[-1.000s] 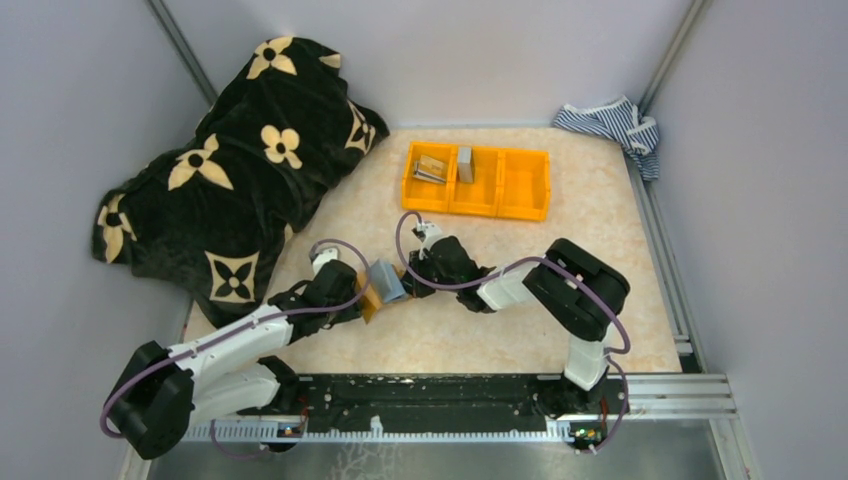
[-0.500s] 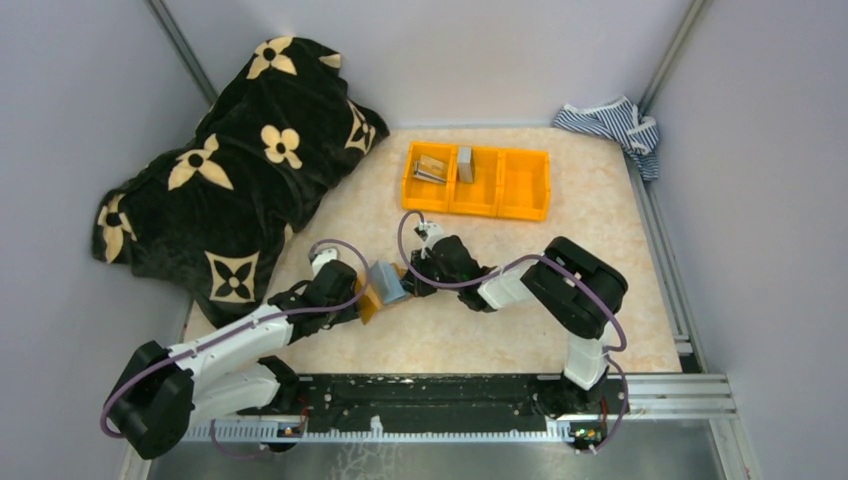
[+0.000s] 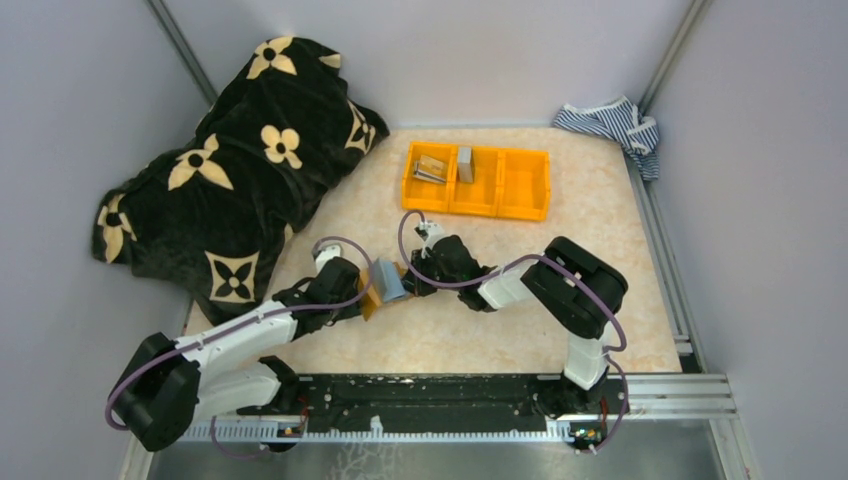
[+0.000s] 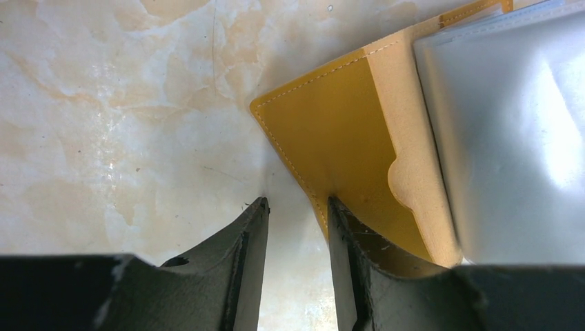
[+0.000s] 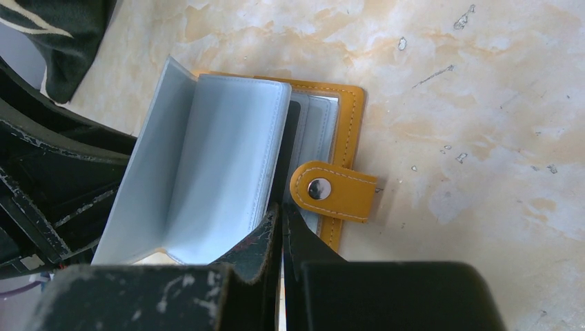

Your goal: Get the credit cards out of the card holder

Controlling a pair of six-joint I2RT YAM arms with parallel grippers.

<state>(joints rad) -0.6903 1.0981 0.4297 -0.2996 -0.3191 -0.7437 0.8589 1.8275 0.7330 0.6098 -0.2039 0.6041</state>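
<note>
Lying open on the table [image 3: 600, 200] midway between both arms, the card holder [image 3: 385, 282] spreads its orange covers left to right, grey sleeves [image 5: 221, 158] upright at the fold. Left fingers [image 4: 241, 262] spread, the cover's edge just beside one, not between them. Right fingers [image 5: 255, 248] pressed together, tips at the sleeves' foot by the snap tab [image 5: 331, 189], so this arm looks the nearer one.

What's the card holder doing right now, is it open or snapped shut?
Open. The card holder is spread, its snap tab unfastened and its grey plastic sleeves fanned up from the cover.
</note>
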